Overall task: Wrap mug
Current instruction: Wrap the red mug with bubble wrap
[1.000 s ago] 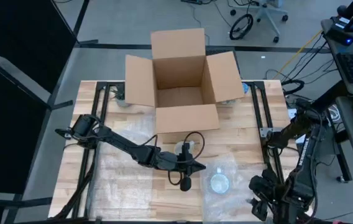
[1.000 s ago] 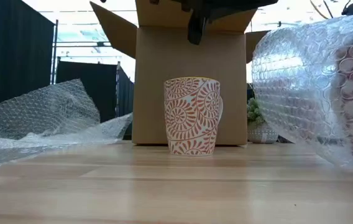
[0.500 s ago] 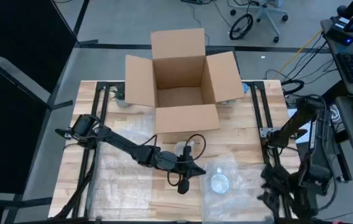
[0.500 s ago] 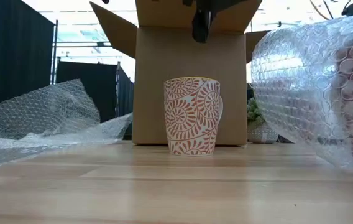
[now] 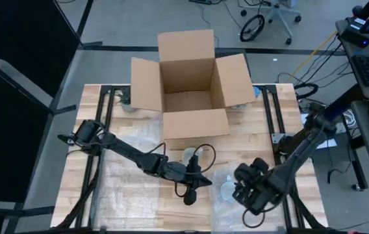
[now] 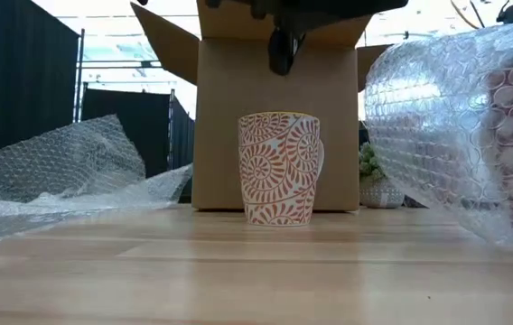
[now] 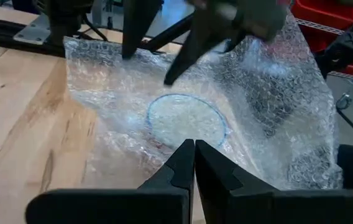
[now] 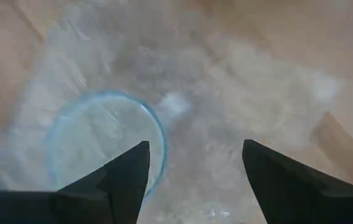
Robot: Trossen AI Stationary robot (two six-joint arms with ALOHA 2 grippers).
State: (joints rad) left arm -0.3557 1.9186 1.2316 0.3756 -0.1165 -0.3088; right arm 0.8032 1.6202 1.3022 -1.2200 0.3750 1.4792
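Upright mug (image 6: 280, 168), orange swirl pattern

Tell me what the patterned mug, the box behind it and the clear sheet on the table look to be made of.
The mug looks like glazed ceramic: smooth cream surface with an orange swirl pattern. The box appears to be plain brown cardboard, matte, with folded-open flaps. The clear sheet is likely plastic bubble wrap, see-through and covered in small round air pockets.

The cardboard box (image 5: 188, 81) stands at the worktop's (image 5: 259, 140) far edge; a mug (image 5: 190, 156) stands just before it; bubble wrap (image 5: 123, 185) lies left; a wrapped mug (image 5: 229, 190) lies right.
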